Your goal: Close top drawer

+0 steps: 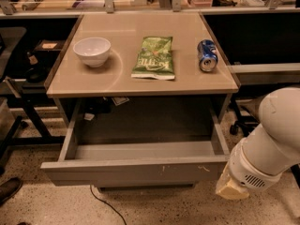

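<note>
The top drawer (pixel 136 172) is a wide, shallow grey metal drawer pulled far out from under the tan table top (pixel 117 78). Its flat front has small white scratch marks right of centre, and the part of its inside that shows holds only a few small dark and white things at the back left. My white arm (pixel 272 139) comes in from the right edge. The gripper (pixel 232 189) shows only as a cream-coloured end low at the right. It sits just beside the right end of the drawer front, at about the same height.
On the table top stand a white bowl (pixel 92 50), a green chip bag (pixel 153 57) and a blue soda can (pixel 206 55) lying on its side. A cable (pixel 105 203) runs on the speckled floor under the drawer. Dark frames and chair legs stand on both sides.
</note>
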You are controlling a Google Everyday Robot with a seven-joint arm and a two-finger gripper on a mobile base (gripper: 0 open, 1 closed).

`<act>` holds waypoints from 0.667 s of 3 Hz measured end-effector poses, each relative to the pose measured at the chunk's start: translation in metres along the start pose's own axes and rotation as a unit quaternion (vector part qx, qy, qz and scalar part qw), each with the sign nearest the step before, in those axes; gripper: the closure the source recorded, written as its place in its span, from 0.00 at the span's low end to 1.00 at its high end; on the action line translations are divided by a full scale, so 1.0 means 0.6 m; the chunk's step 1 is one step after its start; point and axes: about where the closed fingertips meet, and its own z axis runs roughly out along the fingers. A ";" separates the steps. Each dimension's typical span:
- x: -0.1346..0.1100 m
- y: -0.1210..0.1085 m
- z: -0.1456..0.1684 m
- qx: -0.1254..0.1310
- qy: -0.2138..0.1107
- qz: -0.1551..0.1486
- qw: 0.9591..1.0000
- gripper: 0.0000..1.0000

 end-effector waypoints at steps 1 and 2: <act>-0.004 -0.006 0.024 -0.007 0.010 0.009 1.000 1.00; -0.011 -0.026 0.067 0.002 -0.001 0.020 1.000 1.00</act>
